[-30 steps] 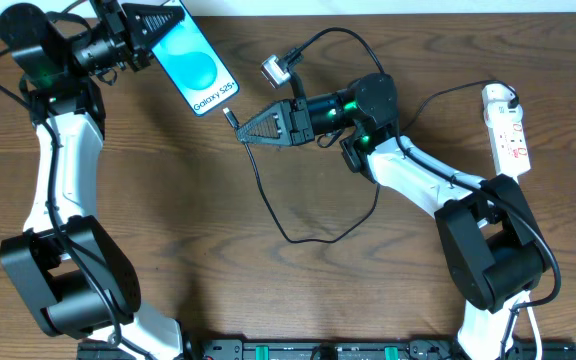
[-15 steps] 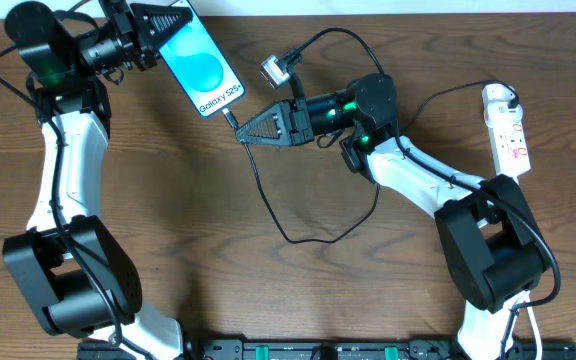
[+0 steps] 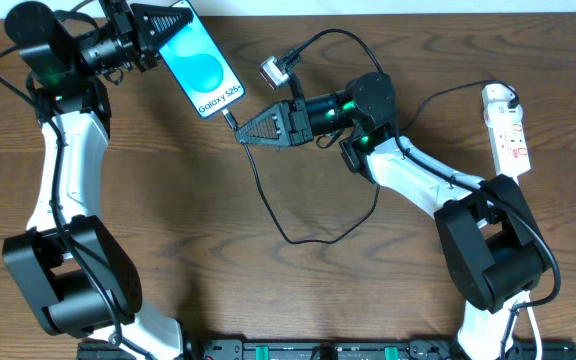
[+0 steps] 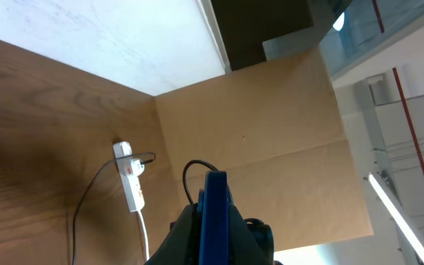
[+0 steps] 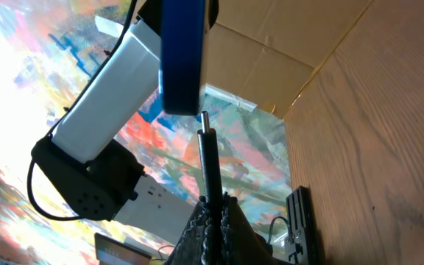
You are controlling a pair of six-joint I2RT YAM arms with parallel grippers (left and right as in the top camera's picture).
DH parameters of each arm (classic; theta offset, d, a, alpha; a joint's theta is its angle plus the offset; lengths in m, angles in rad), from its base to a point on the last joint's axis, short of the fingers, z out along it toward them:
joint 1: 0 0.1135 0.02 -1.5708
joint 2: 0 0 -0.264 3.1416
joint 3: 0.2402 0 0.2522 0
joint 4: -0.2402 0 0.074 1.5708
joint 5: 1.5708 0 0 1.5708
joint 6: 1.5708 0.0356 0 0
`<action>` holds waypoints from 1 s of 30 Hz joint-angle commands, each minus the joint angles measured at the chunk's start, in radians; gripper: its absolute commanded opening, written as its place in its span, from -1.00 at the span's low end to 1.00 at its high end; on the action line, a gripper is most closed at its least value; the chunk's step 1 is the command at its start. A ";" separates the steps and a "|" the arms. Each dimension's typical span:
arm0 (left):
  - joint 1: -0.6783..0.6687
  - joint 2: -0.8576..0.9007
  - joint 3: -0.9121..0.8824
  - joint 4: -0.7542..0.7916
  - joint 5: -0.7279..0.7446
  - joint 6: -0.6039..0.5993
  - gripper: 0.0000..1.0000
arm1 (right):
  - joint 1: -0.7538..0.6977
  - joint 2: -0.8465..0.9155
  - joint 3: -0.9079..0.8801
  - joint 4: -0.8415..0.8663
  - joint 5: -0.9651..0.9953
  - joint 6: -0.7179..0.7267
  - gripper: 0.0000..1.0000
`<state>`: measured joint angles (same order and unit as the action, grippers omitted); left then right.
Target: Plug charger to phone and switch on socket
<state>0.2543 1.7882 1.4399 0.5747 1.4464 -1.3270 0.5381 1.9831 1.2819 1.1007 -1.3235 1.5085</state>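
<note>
A dark wood-grain table [image 3: 168,220] fills the overhead view, and the left wrist camera shows brown cardboard [image 4: 256,125] walling one side. The phone [image 3: 200,68] sits at the far left with its screen up. Its top end is clamped in the closed left gripper [image 3: 176,17], and its port end is angled toward the middle of the table, which we judge is meant to present the port. The charger [image 3: 268,200] answers it. The right gripper [image 3: 246,135] pinches the cable just behind the plug tip [image 3: 230,117], keeping the tip stiff and in line. In the right wrist view the tip meets the phone's lower edge, but we cannot tell whether it has entered. The slack loops loosely on the wood nearer us. The socket [image 3: 506,125] lies well apart at the far right, untouched, so we judge that switching it on comes later.
</note>
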 commanded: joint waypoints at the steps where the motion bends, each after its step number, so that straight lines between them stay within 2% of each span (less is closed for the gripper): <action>1: 0.003 0.002 0.008 0.006 0.016 0.037 -0.85 | 0.006 -0.001 0.010 0.003 0.007 -0.017 -0.98; 30: 0.004 0.002 0.008 0.005 0.031 0.051 -0.85 | 0.006 -0.001 0.010 0.003 0.013 -0.022 -0.98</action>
<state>0.2543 1.7882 1.4399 0.5747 1.4574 -1.2816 0.5381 1.9831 1.2819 1.1004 -1.3254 1.5082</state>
